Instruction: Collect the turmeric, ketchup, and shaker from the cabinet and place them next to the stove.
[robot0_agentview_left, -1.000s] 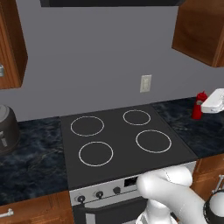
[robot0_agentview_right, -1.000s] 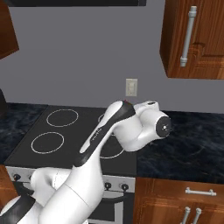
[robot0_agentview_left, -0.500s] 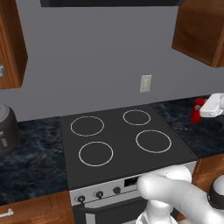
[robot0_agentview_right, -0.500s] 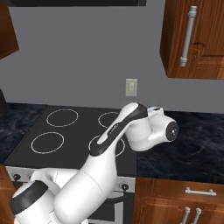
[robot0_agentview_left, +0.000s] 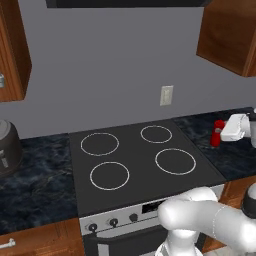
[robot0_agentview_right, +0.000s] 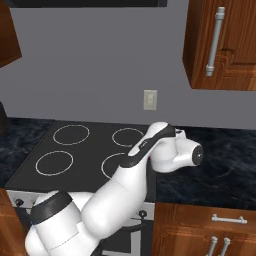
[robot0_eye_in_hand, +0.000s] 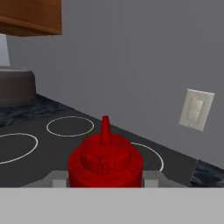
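The step in hand is judged to be the carrying of the ketchup to its place beside the stove. In the hand view the red bottle is seen at the lower centre, between the two fingers, which are clenched on its sides. In the left base view the ketchup is seen at the right edge of the frame, held by the gripper above the dark counter, just to the right of the stove. Whether the bottle already touches the counter cannot be told.

The next move is judged to call for a lowering of the bottle, kept upright, onto the counter beside the cooktop, and only then for a release of the fingers. The turmeric and the shaker are judged to be not yet collected; the cabinet is seen shut at the upper right of the right base view.

The ketchup is a red cylinder with a ribbed round cap and a thin pointed nozzle; its surface looks like smooth plastic. The stove has a flat black glass top with four thin white rings and a steel front with small dark knobs. The counter is dark and mottled, like polished stone. The cabinet is of reddish-brown wood, with a long grey bar handle.
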